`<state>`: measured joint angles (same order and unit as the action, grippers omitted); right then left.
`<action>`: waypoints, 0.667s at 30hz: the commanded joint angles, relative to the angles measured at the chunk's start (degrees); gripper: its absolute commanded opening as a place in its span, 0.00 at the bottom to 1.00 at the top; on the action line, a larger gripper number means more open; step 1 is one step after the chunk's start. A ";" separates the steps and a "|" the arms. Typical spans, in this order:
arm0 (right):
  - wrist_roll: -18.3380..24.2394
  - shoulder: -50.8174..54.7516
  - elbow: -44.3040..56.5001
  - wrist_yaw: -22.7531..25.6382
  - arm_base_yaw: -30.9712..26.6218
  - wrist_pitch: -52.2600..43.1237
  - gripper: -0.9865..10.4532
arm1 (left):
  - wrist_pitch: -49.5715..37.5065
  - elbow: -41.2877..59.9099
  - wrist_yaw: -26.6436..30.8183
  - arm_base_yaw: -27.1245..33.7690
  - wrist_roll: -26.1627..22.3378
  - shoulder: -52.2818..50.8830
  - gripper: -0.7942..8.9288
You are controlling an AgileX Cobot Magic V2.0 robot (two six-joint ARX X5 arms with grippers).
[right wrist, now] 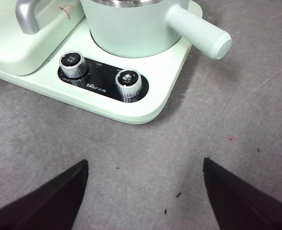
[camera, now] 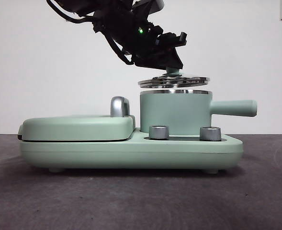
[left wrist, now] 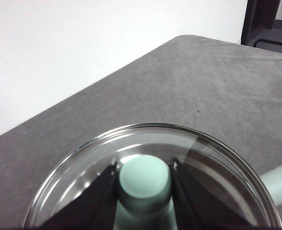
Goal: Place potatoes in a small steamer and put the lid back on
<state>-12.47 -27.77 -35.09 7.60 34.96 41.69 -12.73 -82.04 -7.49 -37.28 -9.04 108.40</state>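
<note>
The small steamer (camera: 175,113) is a mint-green pot with a steel rim and a straight side handle (camera: 233,108), standing on the right half of a mint-green cooker base (camera: 131,152). Just above its rim hangs the lid (camera: 174,82), a glass disc with a steel edge. My left gripper (camera: 173,70) comes down from the upper left and is shut on the lid's mint-green knob (left wrist: 144,180). In the left wrist view the glass lid (left wrist: 212,158) spreads around the jaws. The right gripper (right wrist: 145,191) stands open over bare table, near the steamer (right wrist: 131,28). The potatoes are hidden.
A flat mint-green griddle cover (camera: 76,127) with a chrome handle (camera: 120,106) fills the base's left half. Two chrome dials (camera: 159,132) (camera: 210,133) sit on the front of the base. A dark frame (left wrist: 270,24) stands at the table's far corner.
</note>
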 commanded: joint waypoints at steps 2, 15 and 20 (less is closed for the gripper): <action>-0.59 -0.20 -0.11 0.44 0.48 -0.52 0.41 | -2.10 -2.14 -0.22 -0.72 -0.61 1.53 0.09; -0.61 -0.20 -0.11 0.42 0.48 -0.52 0.41 | -0.72 -2.14 -0.22 -0.72 -0.83 3.23 0.09; -0.61 -0.17 -0.11 0.44 0.48 -0.52 0.41 | -0.09 -2.14 -0.24 -0.61 -0.79 3.28 0.09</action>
<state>-12.47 -27.79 -35.09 7.73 34.96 41.71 -12.14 -82.46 -7.70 -37.43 -9.87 110.30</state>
